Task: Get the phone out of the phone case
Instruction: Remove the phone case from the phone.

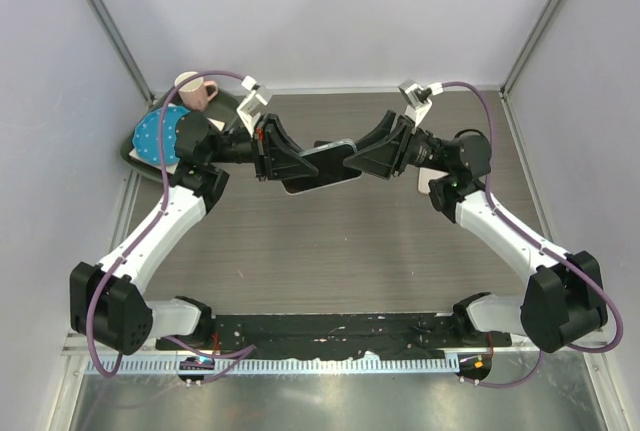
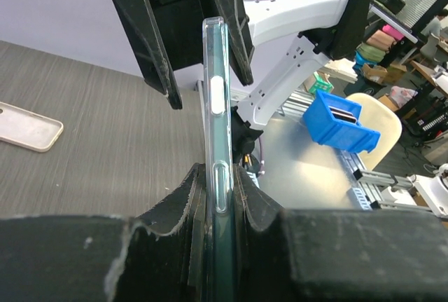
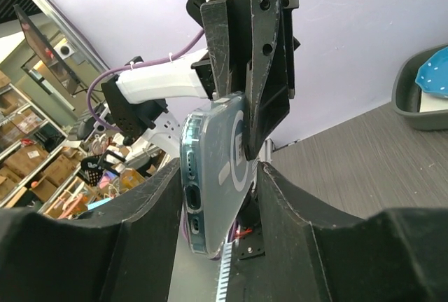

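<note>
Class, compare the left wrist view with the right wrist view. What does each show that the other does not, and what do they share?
Only the left wrist view: the cased phone edge-on with its side buttons, a beige case lying flat on the table, and a blue bin off the table. Only the right wrist view: the phone's broad clear back and bottom ports, and a grey tray. Both: the cased phone raised between the two grippers, the left gripper clamping it, the right gripper straddling it.

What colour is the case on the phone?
The phone case is clear and see-through; the right wrist view shows it best.
</note>
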Available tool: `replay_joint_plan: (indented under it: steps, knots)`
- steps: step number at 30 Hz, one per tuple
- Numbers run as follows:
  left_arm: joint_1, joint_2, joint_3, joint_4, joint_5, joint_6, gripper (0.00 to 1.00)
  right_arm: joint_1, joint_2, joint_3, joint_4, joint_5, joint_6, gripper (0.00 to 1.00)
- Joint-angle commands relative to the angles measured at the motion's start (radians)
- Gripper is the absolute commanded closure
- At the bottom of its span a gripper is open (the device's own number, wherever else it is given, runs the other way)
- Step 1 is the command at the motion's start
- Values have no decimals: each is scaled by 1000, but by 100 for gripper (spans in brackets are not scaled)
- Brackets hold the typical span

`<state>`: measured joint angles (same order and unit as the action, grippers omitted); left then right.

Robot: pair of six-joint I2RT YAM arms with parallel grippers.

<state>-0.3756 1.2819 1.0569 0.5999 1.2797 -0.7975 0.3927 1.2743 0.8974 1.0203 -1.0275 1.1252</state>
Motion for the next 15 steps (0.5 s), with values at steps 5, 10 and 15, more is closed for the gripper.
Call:
replay_joint_plan:
  steps: [5,10,15]
  knots:
    - [9,-7,8,1,-118,17,100,21,-13,9,-11,-8,-117,49]
    - [9,3,-8,-11,-164,15,100,34,0,49,-152,12,-264,50]
    - [9,7,-14,-9,-168,11,100,48,20,74,-253,38,-337,67]
